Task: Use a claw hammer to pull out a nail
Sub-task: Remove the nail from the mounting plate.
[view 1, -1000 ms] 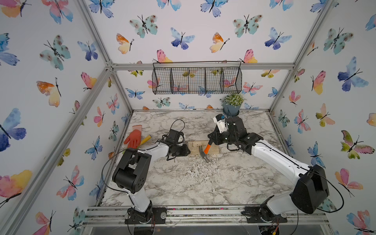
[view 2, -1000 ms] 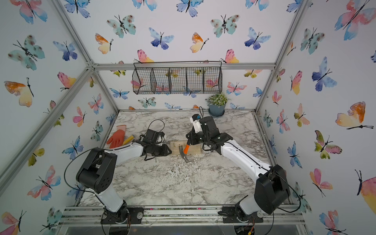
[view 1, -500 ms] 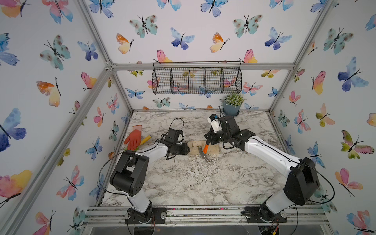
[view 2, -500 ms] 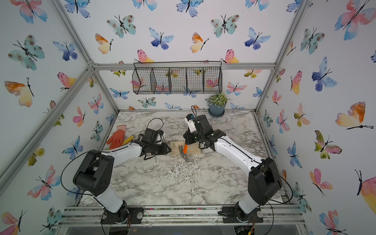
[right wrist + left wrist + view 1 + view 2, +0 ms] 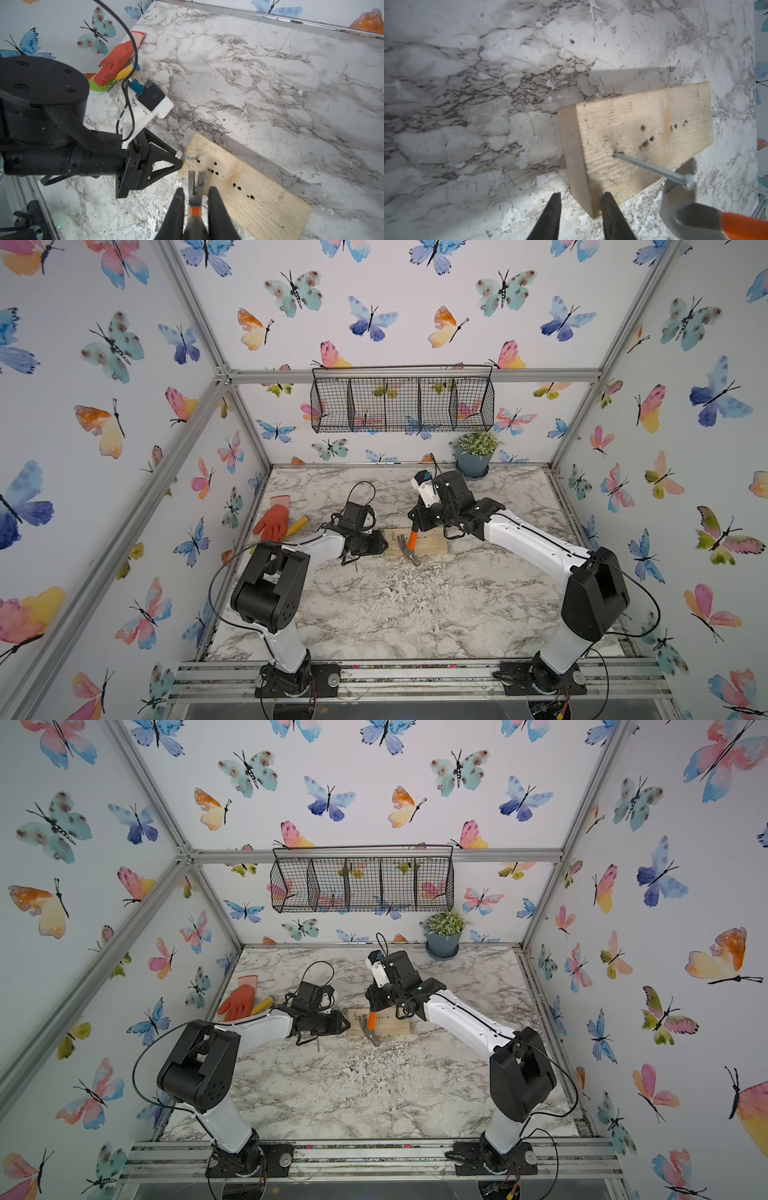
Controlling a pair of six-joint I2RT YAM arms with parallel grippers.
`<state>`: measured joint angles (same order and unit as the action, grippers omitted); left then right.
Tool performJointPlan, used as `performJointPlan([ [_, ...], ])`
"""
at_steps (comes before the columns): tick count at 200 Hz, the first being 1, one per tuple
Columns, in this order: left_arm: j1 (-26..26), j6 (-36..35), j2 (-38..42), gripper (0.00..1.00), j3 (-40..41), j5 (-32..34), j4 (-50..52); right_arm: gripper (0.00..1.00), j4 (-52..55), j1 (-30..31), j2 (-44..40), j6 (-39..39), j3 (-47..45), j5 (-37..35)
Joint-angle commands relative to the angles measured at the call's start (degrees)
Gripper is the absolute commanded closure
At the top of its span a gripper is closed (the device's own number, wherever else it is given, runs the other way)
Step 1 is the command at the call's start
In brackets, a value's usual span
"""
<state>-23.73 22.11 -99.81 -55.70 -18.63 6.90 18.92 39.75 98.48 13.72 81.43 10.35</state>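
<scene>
The claw hammer (image 5: 196, 185) is gripped by its black handle by the right gripper (image 5: 195, 190), whose jaws are closed tight on it. It hangs head-down over the left end of the wooden board (image 5: 432, 542), near the middle of the marble table (image 5: 374, 626). Its split claw points at the nail (image 5: 652, 169), but in the right wrist view it is not around it: there is a small gap. The nail leans, with the tip in the wood and the head raised, beside a group of old holes (image 5: 212, 171).

The left gripper (image 5: 581, 216) is at the same end of the board, just beside the nail. Its fingers stand partly apart with the board's corner between them; whether they clamp it I cannot tell.

White flakes (image 5: 399, 593) lie on the table in front of the board. At the left edge, well apart, an orange glove (image 5: 272, 520) lies over a yellow-handled tool (image 5: 298, 526). At the back a blue pot (image 5: 473, 466) holds a small green plant. On the back wall hangs a wire basket (image 5: 401, 404) of five compartments — through its mesh the wallpaper butterflies show.
</scene>
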Motion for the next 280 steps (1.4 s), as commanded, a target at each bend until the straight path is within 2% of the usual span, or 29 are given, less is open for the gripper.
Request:
performJointPlan([
  [1, 0.00, -0.14, -1.28, 0.67, 2.01, 1.79, 2.07, 0.97, -0.90, 0.40, 0.71, -0.66, 3.38, 0.21],
  [161, 0.06, -0.71, -3.21, 0.68, 1.27, 1.49, 3.38, 0.97, 2.33, 1.49, 6.27, -1.52, 10.16, 1.16],
  [228, 0.00, -0.75, -4.21, 0.68, 0.64, 1.59, 4.22, 0.97, -2.45, 1.53, 6.62, -0.27, 10.66, -4.93],
  [280, 0.01, -0.84, -4.28, 0.68, 0.99, 1.85, 4.35, 0.97, -5.11, 1.50, 5.48, 0.95, 10.90, -6.85],
])
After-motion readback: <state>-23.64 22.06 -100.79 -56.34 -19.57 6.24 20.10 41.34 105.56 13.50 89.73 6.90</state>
